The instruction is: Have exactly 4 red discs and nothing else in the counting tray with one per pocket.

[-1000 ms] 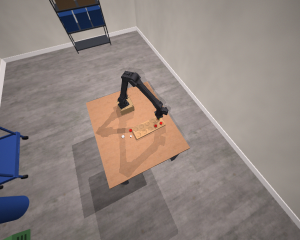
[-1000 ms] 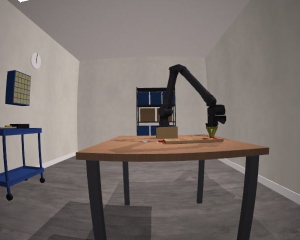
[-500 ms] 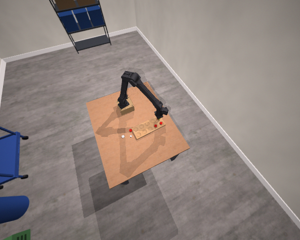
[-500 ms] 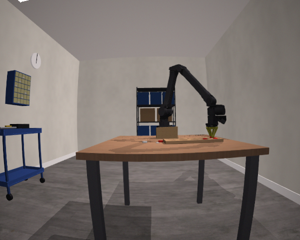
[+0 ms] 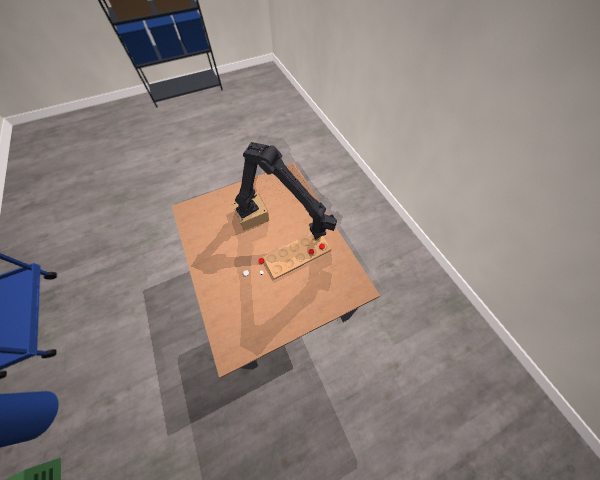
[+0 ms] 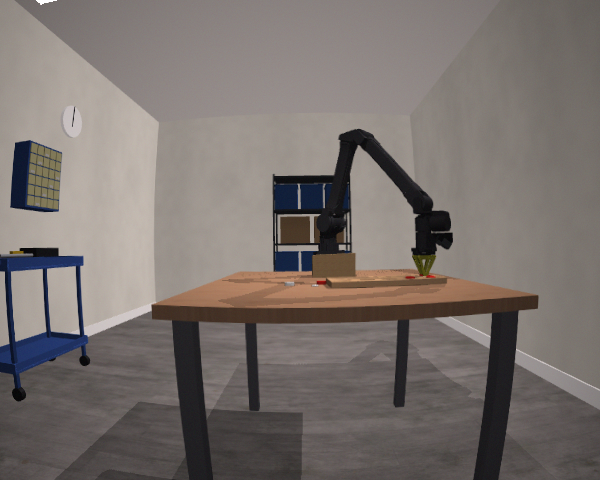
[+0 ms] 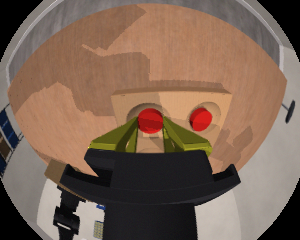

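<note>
My gripper [image 5: 317,238] [image 6: 425,274] [image 7: 150,120] points down, shut on a red disc [image 7: 150,118], low over the end pocket of the tray's row nearer the arm base. The wooden counting tray [image 5: 285,271] [image 6: 372,284] [image 7: 180,104] lies flat, with two rows of round pockets. Two red discs sit in the other row, one in the end pocket [image 5: 322,246] [image 6: 430,276] [image 7: 201,119] and one in the pocket beside it [image 5: 310,251] [image 6: 410,277]. Another red disc [image 5: 261,260] [image 6: 320,282] lies on the table close to the tray's opposite end; contact is unclear.
A white piece [image 5: 245,272] [image 6: 289,283] and a smaller white piece [image 5: 261,272] [image 6: 314,285] lie on the wooden table [image 5: 228,330] [image 6: 269,302] near that same tray end. The arm's base stands on a wooden block [image 5: 253,220] [image 6: 333,265] behind the tray.
</note>
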You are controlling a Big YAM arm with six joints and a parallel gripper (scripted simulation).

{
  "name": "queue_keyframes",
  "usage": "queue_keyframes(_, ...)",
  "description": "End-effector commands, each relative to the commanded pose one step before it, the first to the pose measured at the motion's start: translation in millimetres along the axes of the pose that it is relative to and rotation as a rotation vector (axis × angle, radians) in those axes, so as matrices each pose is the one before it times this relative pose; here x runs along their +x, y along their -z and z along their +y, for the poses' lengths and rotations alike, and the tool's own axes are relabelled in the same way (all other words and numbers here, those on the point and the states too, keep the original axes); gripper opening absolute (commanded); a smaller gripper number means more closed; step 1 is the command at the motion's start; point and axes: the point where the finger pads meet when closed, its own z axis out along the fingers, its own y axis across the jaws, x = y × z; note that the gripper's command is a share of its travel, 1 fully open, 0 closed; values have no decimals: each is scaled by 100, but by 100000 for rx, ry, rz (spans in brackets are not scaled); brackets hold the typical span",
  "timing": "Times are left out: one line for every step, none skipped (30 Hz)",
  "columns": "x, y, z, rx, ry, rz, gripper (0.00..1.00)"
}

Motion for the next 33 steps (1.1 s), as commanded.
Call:
queue_keyframes(-131, -930, 20, -126, -1066, 51, 0)
queue_keyframes(0, 0, 0, -1, 3, 1, 36)
queue_keyframes(0, 0, 0, 0, 28, 0, 36)
queue_keyframes(0, 0, 0, 0, 0, 0, 36)
queue_keyframes(0, 0, 0, 0, 0, 0, 36)
queue_keyframes(0, 0, 0, 0, 0, 0, 36)
queue_keyframes(0, 0, 0, 0, 0, 0, 36)
queue_keyframes(0, 0, 0, 0, 0, 0, 36)
queue_keyframes(0, 0, 0, 0, 0, 0, 36)
queue_keyframes(0, 0, 0, 0, 0, 0, 36)
queue_keyframes(0, 0, 0, 0, 0, 0, 36)
queue_keyframes(0, 0, 0, 0, 0, 0, 36)
queue_keyframes(0, 0, 0, 0, 0, 0, 36)
queue_keyframes(0, 0, 0, 0, 0, 0, 36)
queue_keyframes(0, 0, 0, 0, 0, 0, 36)
queue_keyframes(0, 0, 0, 0, 0, 0, 36)
queue_keyframes(0, 0, 0, 0, 0, 0, 36)
queue_keyframes(0, 0, 0, 0, 0, 0, 36)
queue_keyframes(0, 0, 0, 0, 0, 0, 36)
queue_keyframes(0, 0, 0, 0, 0, 0, 36)
queue_keyframes(0, 0, 0, 0, 0, 0, 36)
queue_keyframes(0, 0, 0, 0, 0, 0, 36)
queue_keyframes(0, 0, 0, 0, 0, 0, 36)
queue_keyframes(0, 0, 0, 0, 0, 0, 36)
queue_keyframes(0, 0, 0, 0, 0, 0, 36)
queue_keyframes(0, 0, 0, 0, 0, 0, 36)
queue_keyframes(0, 0, 0, 0, 0, 0, 36)
queue_keyframes(0, 0, 0, 0, 0, 0, 36)
queue_keyframes(0, 0, 0, 0, 0, 0, 36)
queue_keyframes(0, 0, 0, 0, 0, 0, 36)
queue_keyframes(0, 0, 0, 0, 0, 0, 36)
queue_keyframes(0, 0, 0, 0, 0, 0, 36)
queue_keyframes(0, 0, 0, 0, 0, 0, 36)
